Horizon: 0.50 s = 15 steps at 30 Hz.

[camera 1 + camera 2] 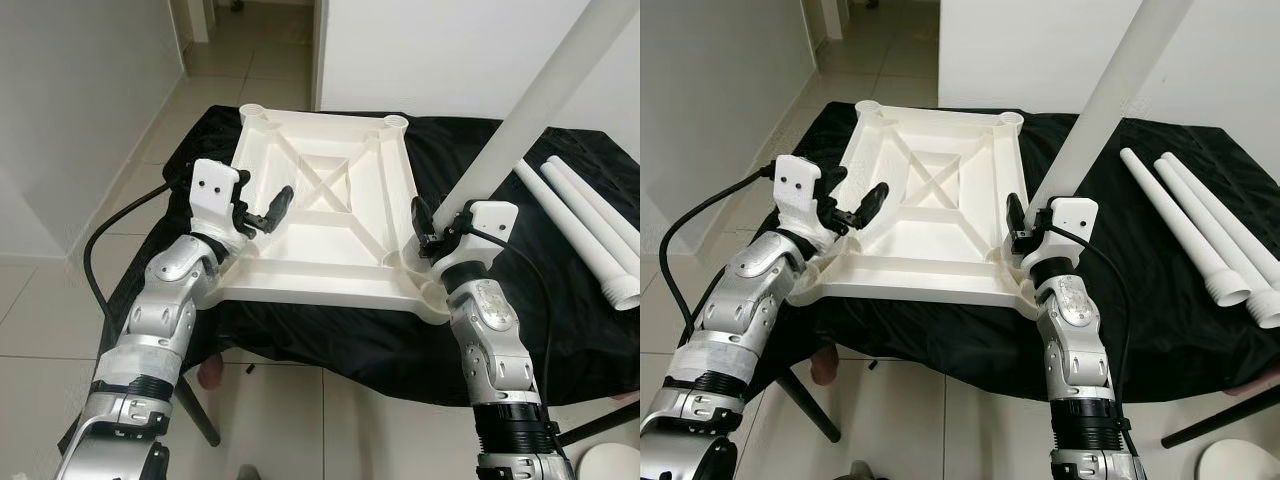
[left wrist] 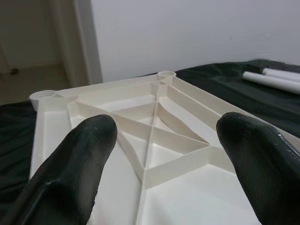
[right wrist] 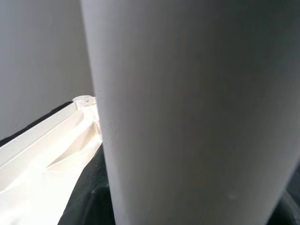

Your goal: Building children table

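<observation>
A white plastic tabletop (image 1: 330, 190) lies upside down on a black cloth, its ribbed underside up and round leg sockets at the corners. My right gripper (image 1: 432, 228) is shut on a long white leg tube (image 1: 530, 105) that rises steeply up and to the right. The tube (image 3: 187, 112) stands very close in the right wrist view. My left gripper (image 1: 272, 210) hovers open over the tabletop's near left part, its fingers (image 2: 82, 154) spread above the ribs (image 2: 154, 136).
Three more white leg tubes (image 1: 1200, 225) lie on the black cloth (image 1: 1140, 280) at the right. Tiled floor (image 1: 60, 300) surrounds the cloth-covered stand. A black cable (image 1: 100, 250) loops off at my left arm. White walls stand behind.
</observation>
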Tool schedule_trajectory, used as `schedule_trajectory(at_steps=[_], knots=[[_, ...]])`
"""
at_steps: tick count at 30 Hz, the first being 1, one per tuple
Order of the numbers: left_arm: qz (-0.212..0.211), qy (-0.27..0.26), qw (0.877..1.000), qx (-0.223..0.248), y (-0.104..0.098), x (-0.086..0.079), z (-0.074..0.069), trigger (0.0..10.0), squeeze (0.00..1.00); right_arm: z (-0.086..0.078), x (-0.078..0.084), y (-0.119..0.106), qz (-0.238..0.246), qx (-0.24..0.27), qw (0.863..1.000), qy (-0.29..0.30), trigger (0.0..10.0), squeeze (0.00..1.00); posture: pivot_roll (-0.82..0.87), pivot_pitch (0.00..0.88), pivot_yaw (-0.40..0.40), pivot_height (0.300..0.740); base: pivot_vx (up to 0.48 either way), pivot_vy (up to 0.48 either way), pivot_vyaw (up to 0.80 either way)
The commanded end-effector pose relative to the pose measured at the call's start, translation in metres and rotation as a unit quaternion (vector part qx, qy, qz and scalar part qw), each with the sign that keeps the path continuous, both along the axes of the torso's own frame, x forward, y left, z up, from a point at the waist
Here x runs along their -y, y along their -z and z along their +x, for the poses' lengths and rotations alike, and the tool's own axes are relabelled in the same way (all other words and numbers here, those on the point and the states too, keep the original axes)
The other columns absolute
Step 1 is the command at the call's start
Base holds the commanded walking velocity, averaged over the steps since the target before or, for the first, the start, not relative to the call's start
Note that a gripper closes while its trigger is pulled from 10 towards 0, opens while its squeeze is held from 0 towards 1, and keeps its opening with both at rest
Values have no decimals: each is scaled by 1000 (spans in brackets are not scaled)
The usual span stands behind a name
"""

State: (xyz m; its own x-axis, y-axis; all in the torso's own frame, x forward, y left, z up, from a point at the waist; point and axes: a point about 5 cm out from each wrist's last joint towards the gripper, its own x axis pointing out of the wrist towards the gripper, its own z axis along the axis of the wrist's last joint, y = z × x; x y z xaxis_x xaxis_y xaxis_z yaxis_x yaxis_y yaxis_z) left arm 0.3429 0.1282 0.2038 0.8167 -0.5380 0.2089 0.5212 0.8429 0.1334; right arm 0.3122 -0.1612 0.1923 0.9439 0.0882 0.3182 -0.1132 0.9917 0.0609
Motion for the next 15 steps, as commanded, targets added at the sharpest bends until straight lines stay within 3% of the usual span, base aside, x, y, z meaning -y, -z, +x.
schedule_trajectory(at_steps=[1, 7, 15], knots=[[13, 10, 1000, 7, 2, 4, -3, 10000, 0, 0, 3, -5, -6, 11, 1000, 6, 10000, 0, -6, 70, -3, 740, 0, 0, 0], [16, 18, 1000, 2, 4, 6, -4, 10000, 0, -1, 2, -5, -8, 10, 1000, 3, 10000, 0, -10, 75, -3, 740, 0, 0, 0], [45, 97, 994, -36, 21, 27, -17, 10000, 0, -1, 0, -4, -20, 4, 1000, -9, 10000, 0, 7, 69, 9, 740, 0, 0, 0]])
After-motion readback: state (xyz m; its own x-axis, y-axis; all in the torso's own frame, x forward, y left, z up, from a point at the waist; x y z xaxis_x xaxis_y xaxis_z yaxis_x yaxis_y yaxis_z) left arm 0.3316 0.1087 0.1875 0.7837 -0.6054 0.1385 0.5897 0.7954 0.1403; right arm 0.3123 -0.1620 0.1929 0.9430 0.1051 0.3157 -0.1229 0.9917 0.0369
